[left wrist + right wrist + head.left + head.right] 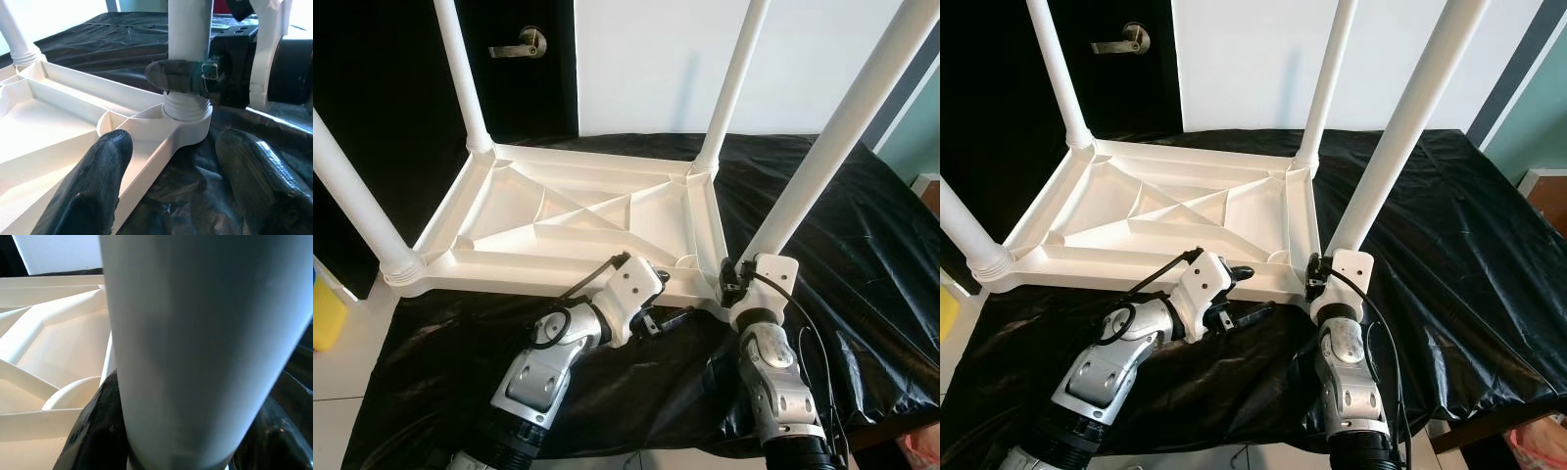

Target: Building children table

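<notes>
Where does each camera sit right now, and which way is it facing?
Left eye view: on the head, looking forward and down at the upturned white tabletop on black sheeting; both arms show.
Right eye view: same head, same scene, shifted sideways.
Left wrist view: along the left gripper, its open fingers facing the near right table leg, which the right gripper grips.
Right wrist view: pressed up to that leg, a black finger on each side of it.
Shared: all four show that leg and the tabletop.

The tabletop (578, 220) is lying upside down on a sheet (862, 255), four legs standing at its corners — the right gripper (736, 279) is clasping the near-right leg (822, 147), the left gripper (668, 299) just beside that corner.
</notes>
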`<state>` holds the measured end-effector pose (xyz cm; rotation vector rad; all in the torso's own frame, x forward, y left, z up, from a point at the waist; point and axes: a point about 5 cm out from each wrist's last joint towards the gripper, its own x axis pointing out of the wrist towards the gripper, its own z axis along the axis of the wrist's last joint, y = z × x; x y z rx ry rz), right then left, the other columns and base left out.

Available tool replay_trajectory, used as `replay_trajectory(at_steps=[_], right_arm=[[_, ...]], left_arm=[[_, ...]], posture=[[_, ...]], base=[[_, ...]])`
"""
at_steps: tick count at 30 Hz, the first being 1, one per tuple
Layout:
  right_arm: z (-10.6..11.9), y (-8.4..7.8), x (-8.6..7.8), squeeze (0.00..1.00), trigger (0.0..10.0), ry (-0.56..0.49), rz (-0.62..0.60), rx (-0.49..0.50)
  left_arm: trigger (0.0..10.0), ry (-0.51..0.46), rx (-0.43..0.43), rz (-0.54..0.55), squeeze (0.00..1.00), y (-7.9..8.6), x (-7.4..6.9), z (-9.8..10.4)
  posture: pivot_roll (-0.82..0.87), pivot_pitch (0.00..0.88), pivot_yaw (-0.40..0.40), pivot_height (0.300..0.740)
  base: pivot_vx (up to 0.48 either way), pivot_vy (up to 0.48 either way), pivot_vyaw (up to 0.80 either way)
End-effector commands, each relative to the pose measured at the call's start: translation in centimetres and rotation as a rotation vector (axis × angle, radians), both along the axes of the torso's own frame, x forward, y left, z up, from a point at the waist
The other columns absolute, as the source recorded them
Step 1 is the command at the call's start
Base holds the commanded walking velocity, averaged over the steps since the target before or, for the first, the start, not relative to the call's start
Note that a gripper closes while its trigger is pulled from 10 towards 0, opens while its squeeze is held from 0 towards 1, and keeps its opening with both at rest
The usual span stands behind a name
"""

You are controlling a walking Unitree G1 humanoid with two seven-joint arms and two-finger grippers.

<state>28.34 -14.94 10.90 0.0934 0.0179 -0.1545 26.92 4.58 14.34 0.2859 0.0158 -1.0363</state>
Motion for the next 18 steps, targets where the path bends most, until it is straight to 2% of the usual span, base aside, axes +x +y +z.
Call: replay_trajectory(at_steps=[1,9,10,12,13,18], right_arm=[[-1.5,0.4,-0.3,0.0,10.0,0.081,-0.002,0.022],[-0.6,0.6,-0.3,0.0,10.0,0.051,-0.027,-0.011],[-0.3,0.3,-0.4,0.83,10.0,0.032,-0.013,-0.016],[-0.3,0.3,-0.4,0.83,10.0,0.032,-0.013,-0.016],[0.0,0.0,-0.4,1.0,10.0,0.011,0.012,-0.018],[0.5,-0.6,-0.5,1.0,10.0,-0.027,0.076,-0.028]], left_arm=[[10.0,-0.011,0.005,0.05,0.0,0.2,0.3,0.1],[10.0,-0.028,0.015,0.061,0.0,0.8,0.5,0.6],[10.0,-0.028,0.014,0.064,0.0,0.7,0.4,0.6],[10.0,-0.028,0.014,0.064,0.0,0.7,0.4,0.6],[10.0,-0.027,0.011,0.067,0.0,0.7,0.3,0.6],[10.0,-0.024,0.003,0.07,0.0,0.5,0.2,0.5]], posture=[[0.04,0.0,-0.064,0.74],[0.07,0.007,-0.063,0.74],[0.07,0.014,-0.071,0.74],[0.07,0.014,-0.071,0.74],[0.06,0.016,-0.074,0.74],[0.06,0.018,-0.075,0.74]], base=[[0.0,0.0,0.0],[0.0,0.0,0.0],[0.0,0.0,0.0],[0.0,0.0,0.0],[0.0,0.0,0.0],[0.0,0.0,0.0]])
